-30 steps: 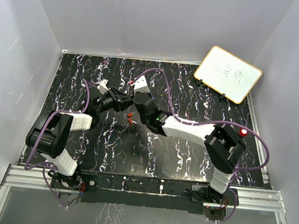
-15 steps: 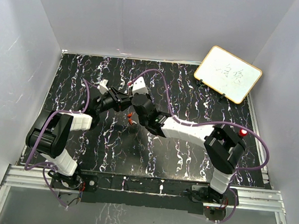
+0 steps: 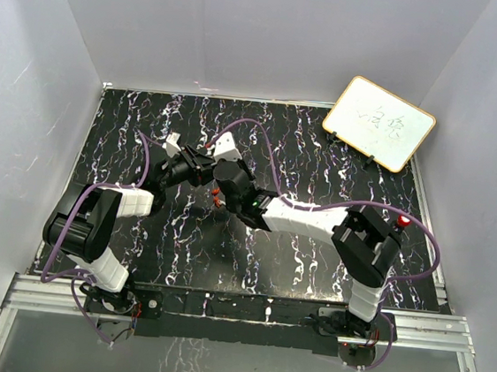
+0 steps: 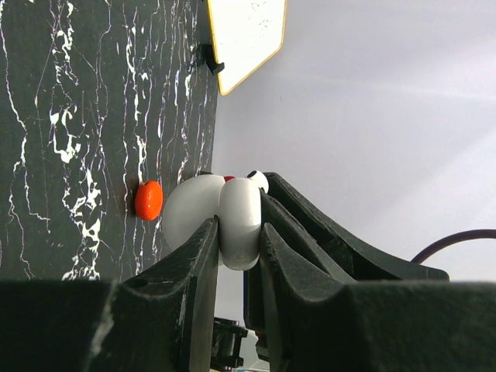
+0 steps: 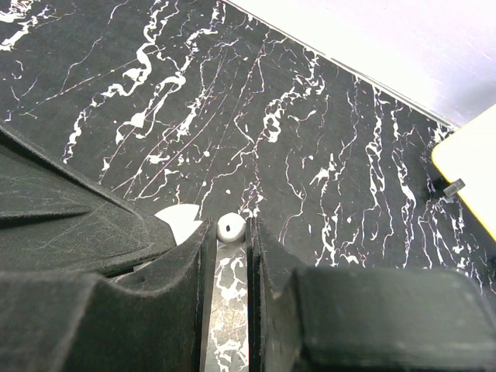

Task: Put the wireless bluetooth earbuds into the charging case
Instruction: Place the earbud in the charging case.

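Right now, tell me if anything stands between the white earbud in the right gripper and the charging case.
Nothing visible does. The right gripper holds the white earbud right beside the charging case, which the left gripper clamps; no object shows in between.

Black-and-white jointed arms (image 3: pixel 303 217), looping purple cables (image 3: pixel 253 123)

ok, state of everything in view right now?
charging case: looks open, clamped in the left fingers
white earbud: pinched in the right fingers, right beside the case
red earbud: loose on the table
left fingers: shut on the case
right fingers: shut on the white earbud
whiteboard: propped up, back right
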Robot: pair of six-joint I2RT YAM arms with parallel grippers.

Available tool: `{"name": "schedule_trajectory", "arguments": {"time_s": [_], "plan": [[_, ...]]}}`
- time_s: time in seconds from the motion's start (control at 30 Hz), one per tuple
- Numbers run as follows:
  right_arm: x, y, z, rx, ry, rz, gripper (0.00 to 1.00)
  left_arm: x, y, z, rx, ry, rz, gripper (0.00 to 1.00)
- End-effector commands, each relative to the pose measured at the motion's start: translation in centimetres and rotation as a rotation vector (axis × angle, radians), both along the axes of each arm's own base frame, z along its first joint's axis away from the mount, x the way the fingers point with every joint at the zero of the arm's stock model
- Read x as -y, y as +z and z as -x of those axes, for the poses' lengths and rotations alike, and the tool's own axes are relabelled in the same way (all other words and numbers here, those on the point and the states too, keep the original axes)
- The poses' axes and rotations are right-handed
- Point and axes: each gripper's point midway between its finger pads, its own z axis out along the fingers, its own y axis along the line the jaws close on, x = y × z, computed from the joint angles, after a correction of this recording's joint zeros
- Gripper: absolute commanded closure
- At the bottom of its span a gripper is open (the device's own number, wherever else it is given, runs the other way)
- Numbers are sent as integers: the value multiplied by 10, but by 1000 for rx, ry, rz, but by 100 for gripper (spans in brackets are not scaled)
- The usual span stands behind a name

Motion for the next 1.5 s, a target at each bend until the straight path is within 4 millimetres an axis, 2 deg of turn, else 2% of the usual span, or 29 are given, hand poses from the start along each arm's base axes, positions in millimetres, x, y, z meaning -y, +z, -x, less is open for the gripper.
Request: {"name": "schedule_trajectory", "arguments": {"time_s": [0.0,0.3,1.47], "plan": [[-12,25,-2,65,-10,-45,93,3,26,-7,73,1,27,100],[-15,27,0,69,-1,-47,93,4,27,-8,74,0,30,100],[-20,29,0,54,0,-79,80,5,30,-8,80,2,42,100]]}}
